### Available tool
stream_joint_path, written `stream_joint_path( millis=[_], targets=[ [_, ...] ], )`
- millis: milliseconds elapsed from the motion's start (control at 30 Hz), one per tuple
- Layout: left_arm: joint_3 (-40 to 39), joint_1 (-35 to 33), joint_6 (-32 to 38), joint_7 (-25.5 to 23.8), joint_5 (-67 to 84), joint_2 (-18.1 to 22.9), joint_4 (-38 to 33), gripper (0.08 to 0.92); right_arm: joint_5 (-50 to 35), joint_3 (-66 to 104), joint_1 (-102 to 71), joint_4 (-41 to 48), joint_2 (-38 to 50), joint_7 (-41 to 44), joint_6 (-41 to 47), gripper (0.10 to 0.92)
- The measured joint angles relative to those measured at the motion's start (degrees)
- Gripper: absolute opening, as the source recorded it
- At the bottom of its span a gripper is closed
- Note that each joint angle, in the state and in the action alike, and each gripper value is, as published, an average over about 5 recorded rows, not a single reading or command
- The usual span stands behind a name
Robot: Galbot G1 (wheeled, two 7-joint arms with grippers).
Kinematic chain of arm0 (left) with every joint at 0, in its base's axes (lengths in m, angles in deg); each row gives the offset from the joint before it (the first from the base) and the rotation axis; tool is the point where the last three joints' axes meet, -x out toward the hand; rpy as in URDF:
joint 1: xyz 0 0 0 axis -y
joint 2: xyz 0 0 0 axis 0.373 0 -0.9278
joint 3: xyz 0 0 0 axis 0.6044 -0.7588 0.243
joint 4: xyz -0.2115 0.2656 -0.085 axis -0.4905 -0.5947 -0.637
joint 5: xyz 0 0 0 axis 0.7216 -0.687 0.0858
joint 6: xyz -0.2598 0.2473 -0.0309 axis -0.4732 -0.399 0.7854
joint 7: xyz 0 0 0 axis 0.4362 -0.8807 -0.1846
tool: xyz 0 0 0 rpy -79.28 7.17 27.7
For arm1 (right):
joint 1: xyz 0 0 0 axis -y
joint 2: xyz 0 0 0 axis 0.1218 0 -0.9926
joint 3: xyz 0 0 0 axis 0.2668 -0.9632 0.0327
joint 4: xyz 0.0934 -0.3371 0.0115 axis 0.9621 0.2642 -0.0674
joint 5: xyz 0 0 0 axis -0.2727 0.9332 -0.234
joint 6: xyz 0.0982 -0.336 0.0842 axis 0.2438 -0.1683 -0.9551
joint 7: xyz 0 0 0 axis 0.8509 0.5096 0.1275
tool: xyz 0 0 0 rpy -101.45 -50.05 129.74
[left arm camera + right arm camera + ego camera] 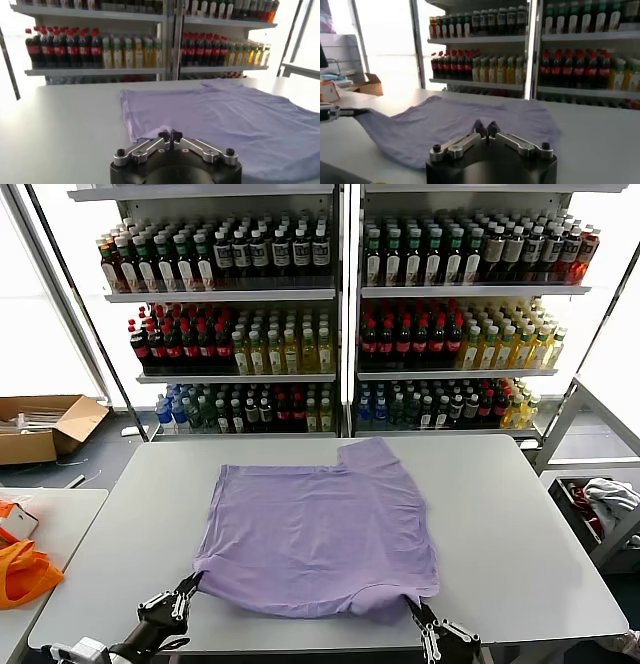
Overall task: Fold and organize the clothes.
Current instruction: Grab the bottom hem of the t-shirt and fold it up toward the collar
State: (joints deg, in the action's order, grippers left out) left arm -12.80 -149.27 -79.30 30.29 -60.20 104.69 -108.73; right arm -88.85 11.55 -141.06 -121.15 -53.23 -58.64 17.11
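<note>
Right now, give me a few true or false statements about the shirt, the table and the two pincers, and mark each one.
1. The purple shirt lies on the gray table. True.
2. The left pincer hangs open above the shirt. False: it is shut on the shirt's near edge.
3. The right pincer is shut on the shirt's near edge. True.
4. The shirt is folded into a small square. False: it lies mostly spread out.

Right gripper pinching the lavender shirt

The right gripper point(487, 129) is closed on the T-shirt point(445, 125) edge; the shirt spreads over the white table point(600, 145), with bottle shelves point(485, 65) behind and the left gripper point(335, 113) holding another corner.
</note>
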Motion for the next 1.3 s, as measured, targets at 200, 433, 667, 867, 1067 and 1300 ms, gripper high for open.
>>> stream_joint_path(
  millis=[200, 433, 667, 867, 1067, 1300],
  targets=[
    [-2.48, 6.03, -1.58, -0.07, 2.36, -2.96, 3.43, 0.097, -0.81, -1.68, 7.60, 4.86, 0.25, -1.57, 0.66, 0.107],
    [-5.42, 13.06, -2.65, -0.55, 4.62, -4.83, 8.35, 0.097, -1.22, -4.36, 17.27, 12.13, 0.23, -3.02, 1.58, 0.107],
    [-7.78, 19.97, -3.17, -1.43, 5.75, -6.15, 14.65, 0.097, -1.71, -7.71, 26.13, 20.60, 0.17, -3.99, 2.21, 0.107],
    [-9.26, 24.13, -3.63, -1.51, 5.89, -6.42, 20.06, 0.114, -1.96, -10.88, 31.85, 26.95, 0.07, -3.89, 3.42, 0.110],
    [-9.41, 25.91, -3.61, -1.22, 5.70, -5.67, 23.10, 0.265, -2.36, -12.61, 34.39, 29.47, 0.32, -3.80, 4.91, 0.241],
    [-7.95, 26.02, -3.32, -0.39, 6.16, -4.42, 23.30, 0.465, -2.82, -12.06, 33.56, 27.77, 1.39, -4.50, 6.04, 0.440]
  ],
)
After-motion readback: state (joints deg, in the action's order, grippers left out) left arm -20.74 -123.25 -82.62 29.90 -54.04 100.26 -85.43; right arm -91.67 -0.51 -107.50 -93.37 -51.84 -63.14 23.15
